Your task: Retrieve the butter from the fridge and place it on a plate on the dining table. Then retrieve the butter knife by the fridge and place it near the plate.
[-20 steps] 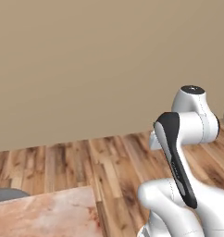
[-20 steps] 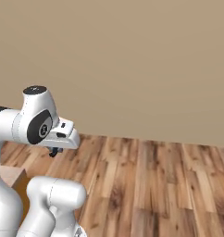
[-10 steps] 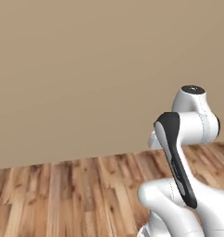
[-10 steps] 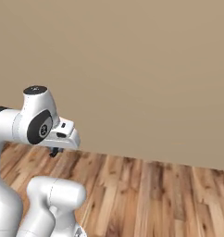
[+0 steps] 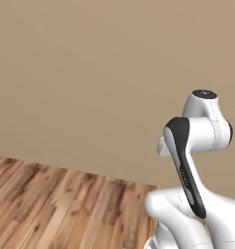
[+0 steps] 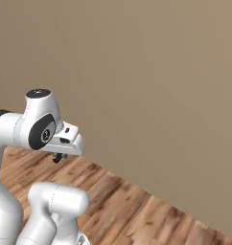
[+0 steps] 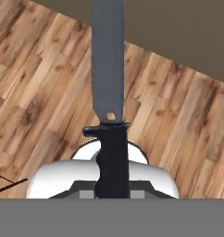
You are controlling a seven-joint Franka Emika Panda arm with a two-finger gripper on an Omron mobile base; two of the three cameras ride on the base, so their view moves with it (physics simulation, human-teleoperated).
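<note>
Item one: the butter knife (image 7: 108,92). You see it in the hand view, dark handle low in the picture, grey blade running straight up and away from the hand, with a small hole in the blade just above the guard. The handle's lower end drops out of sight at the bottom of the picture, where the finger tips stand; the pads themselves show on either side of it.

Item two: the gripper (image 6: 57,157). It is closed narrow on the butter knife's handle, and the knife hangs clear above the wooden floor (image 7: 35,92).

Item three: surroundings relative to the knife. Plank floor lies beneath the blade; a plain tan wall (image 5: 90,73) stands beyond its tip.
</note>
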